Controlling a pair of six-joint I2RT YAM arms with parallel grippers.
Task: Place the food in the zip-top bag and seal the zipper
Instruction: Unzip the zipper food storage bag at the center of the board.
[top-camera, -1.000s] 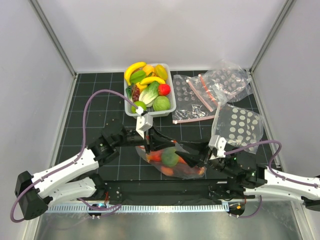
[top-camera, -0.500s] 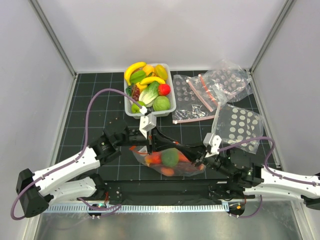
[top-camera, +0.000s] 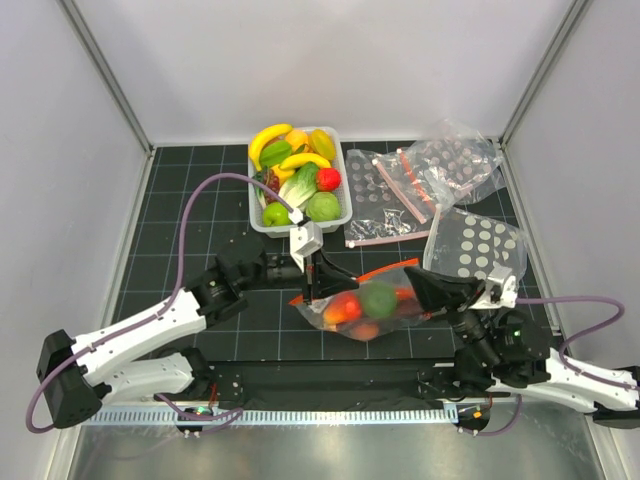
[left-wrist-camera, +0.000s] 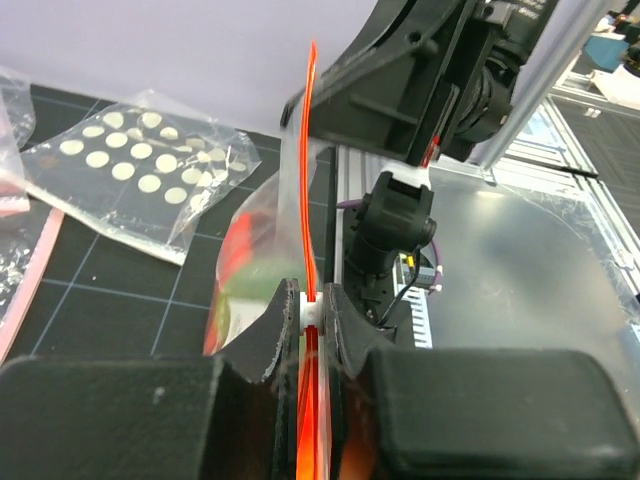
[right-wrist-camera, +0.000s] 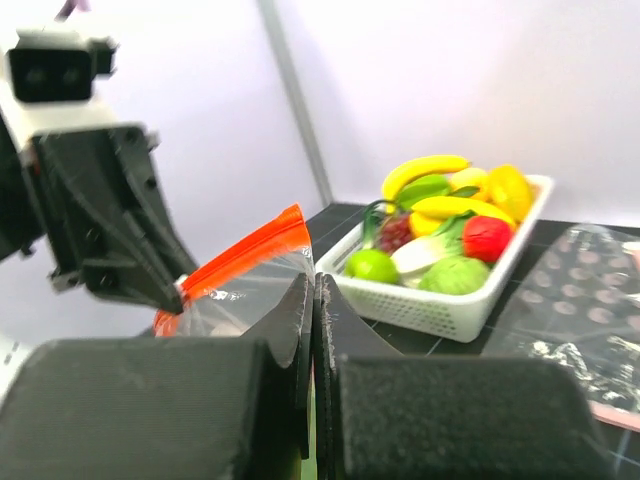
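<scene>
Hanging off the mat between the 2 grippers, the zip-top bag (top-camera: 362, 305) is near the front middle of the black grid mat (top-camera: 190, 230), just below the white tub (top-camera: 262, 222). It's clear, soft and crinkly. The zipper (top-camera: 360, 280) is a thin orange-red strip that runs along the top edge and slopes up toward the right.

Through the plastic you can see a few pieces of food: a red one (top-camera: 343, 308), a round green one (top-camera: 378, 298) and something orange low down.

The left gripper (top-camera: 316, 290) is clamped partway along the zipper. In the left wrist view the strip stands straight up out of the pinched fingertips (left-wrist-camera: 291, 300). The right gripper (top-camera: 418, 285) has its jaws pressed tight together at the bag's right end, and from its own camera the film runs right into the fingertips (right-wrist-camera: 298, 295), so it looks pinched there too.

The tub has plenty more food in it: bananas, a strawberry and green bits. 3 spare dotted bags (top-camera: 385, 195) lie to its right.
</scene>
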